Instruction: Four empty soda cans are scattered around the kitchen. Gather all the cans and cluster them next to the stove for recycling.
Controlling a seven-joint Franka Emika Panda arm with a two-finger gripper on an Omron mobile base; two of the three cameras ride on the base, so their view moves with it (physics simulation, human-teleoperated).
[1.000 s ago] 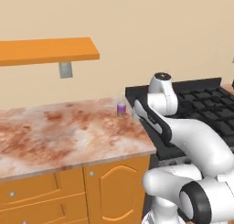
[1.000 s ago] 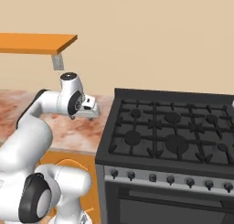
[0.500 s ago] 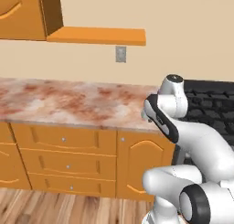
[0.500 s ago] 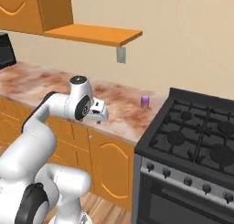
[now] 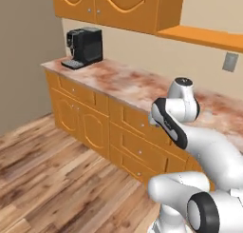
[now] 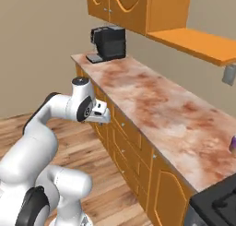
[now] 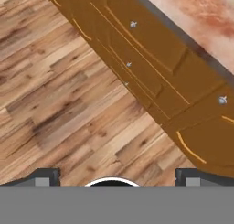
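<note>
Gripper [image 6: 102, 114] hangs with its fingers spread wide and nothing between them, held out in front of the orange lower cabinets [image 6: 138, 151], a little higher than the counter's front edge. Its two dark fingertips [image 7: 43, 177] stand far apart at the bottom of the hand view, and beyond them lie the brown plank floor [image 7: 68, 109] and the drawer fronts with small silvery knobs [image 7: 133, 24].

Under the gripper, the floor [image 5: 52, 175] spreads across the room. Beside and lower than the gripper runs the long reddish mottled counter [image 6: 156, 105], reaching away from it toward both ends. Higher up, well above the gripper, hang the orange upper cabinets [image 6: 138, 8] and an open orange shelf [image 6: 198, 43].

At the counter's far end, well away from the gripper, a black coffee machine [image 6: 109, 44] stands upright near the wall. At the opposite end, nearer the gripper, a corner of the stove [image 6: 216, 206] shows its black grate. Just beyond that corner, on the counter, sits a purple soda can [image 6: 233, 145], cut off by the picture's edge.
</note>
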